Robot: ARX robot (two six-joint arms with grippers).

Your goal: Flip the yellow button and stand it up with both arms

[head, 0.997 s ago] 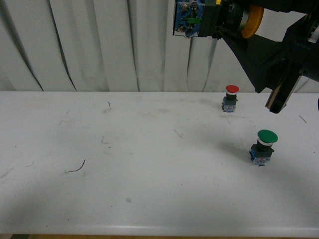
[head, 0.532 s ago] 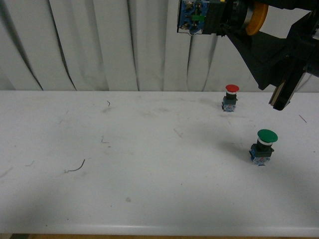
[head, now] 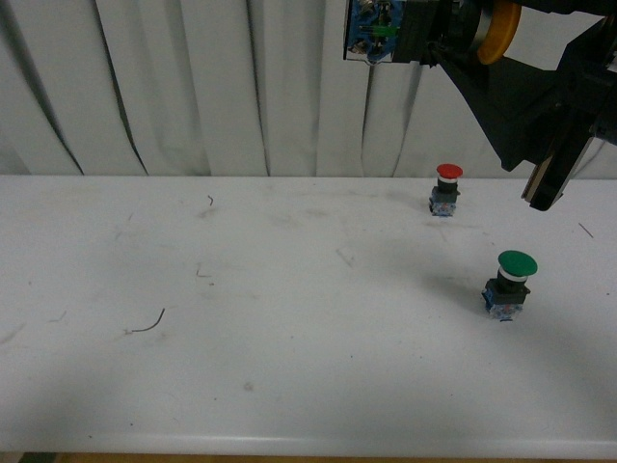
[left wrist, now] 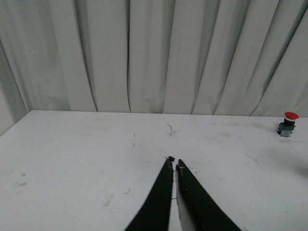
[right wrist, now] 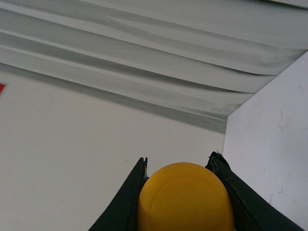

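Note:
High above the table's far right, the yellow button [head: 497,31] lies sideways in the air in the front view. Its orange-yellow cap points right and its blue-black contact block [head: 372,29] points left. My right gripper [head: 442,39] is shut on it, with the black arm slanting down to the right. In the right wrist view the cap [right wrist: 185,199] fills the gap between the two black fingers of that gripper [right wrist: 179,158]. My left gripper [left wrist: 173,161] is shut with nothing in it, high over the white table [left wrist: 72,159]; it does not show in the front view.
A red-capped button [head: 447,187] stands upright at the table's far right, also visible as a red-capped button [left wrist: 287,123] in the left wrist view. A green-capped button [head: 511,284] stands nearer, on the right. A grey curtain [head: 193,87] hangs behind the table [head: 289,338].
The right gripper has held the yellow button almost still. The red and green buttons have not moved.

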